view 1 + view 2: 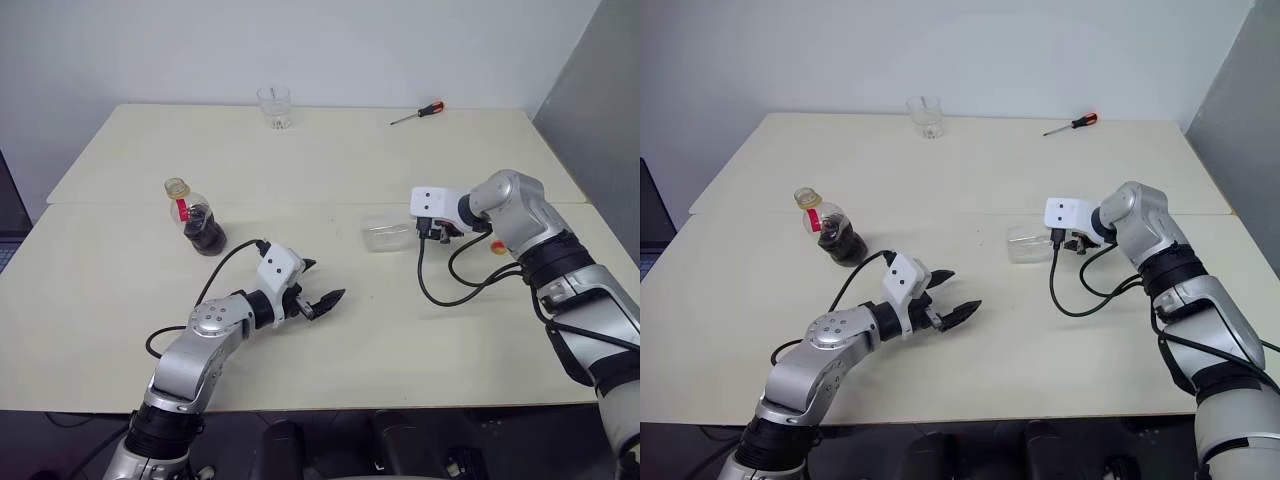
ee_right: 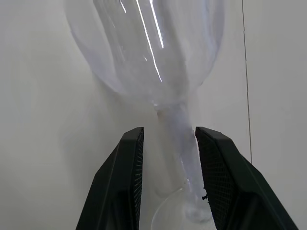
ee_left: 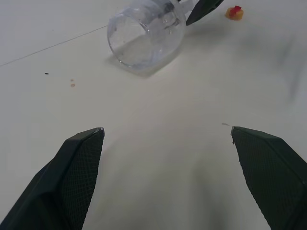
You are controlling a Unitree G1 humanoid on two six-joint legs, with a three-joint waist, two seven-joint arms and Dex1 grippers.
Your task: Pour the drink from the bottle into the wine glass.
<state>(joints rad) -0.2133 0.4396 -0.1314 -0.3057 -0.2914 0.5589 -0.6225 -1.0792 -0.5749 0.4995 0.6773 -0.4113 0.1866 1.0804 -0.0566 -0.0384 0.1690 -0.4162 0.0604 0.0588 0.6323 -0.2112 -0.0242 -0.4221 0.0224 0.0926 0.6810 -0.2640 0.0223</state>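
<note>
Two end effectors work our pale counter (image 1: 330, 350). On the right, our right end effector (image 2: 169, 143) is closing on the stem of the wine glass (image 1: 387, 234), one black finger on each side; the glass lies on its side near the middle of the counter, bowl pointing left. Our left end effector (image 1: 318, 288) hovers low at the near left, its fingers spread wide and holding nothing. Left of the glass and well apart from it, the bottle (image 1: 196, 220) stands uncapped with the drink (image 1: 206, 233) dark in its lower body. Beside our right arm lies a small orange cap (image 3: 234, 12). Along the far edge stand a clear tumbler (image 1: 274, 106) and, further right, a red-handled screwdriver (image 1: 418, 114).
</note>
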